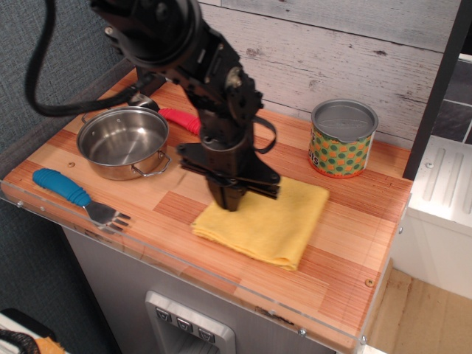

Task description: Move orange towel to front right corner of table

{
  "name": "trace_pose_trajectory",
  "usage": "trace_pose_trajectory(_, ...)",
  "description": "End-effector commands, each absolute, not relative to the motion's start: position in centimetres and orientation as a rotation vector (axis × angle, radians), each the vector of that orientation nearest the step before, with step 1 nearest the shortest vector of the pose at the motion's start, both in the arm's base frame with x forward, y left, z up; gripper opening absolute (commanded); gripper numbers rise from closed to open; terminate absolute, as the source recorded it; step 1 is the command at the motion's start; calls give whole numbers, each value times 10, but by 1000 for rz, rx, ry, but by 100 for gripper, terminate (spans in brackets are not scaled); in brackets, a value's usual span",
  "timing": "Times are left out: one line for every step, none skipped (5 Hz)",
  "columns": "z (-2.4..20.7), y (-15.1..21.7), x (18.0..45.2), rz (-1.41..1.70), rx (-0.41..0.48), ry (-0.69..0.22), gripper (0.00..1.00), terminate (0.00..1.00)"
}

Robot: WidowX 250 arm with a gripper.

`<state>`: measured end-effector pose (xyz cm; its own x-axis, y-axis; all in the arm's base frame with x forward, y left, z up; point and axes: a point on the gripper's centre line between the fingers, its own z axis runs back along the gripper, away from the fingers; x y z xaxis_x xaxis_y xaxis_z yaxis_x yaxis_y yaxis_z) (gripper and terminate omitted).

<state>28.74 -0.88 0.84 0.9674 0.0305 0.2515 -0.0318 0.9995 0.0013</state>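
I have a single view to work from, a fixed camera set above and in front of the table, off toward its near right corner and looking down at a slant toward the far left. It stands near enough that the counter fills most of the frame, with its clear front rim running from the left edge down to the lower right. The far side ends at a plank wall; a grey panel closes the left. At the right edge I catch a strip of floor. The arm enters from the upper left.
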Motion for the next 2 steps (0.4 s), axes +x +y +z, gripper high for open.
trace_pose_trajectory(6,-49,278,-79,25,-218,0,0)
trace_pose_trajectory(5,-60,276,-117,3,-196,0,0)
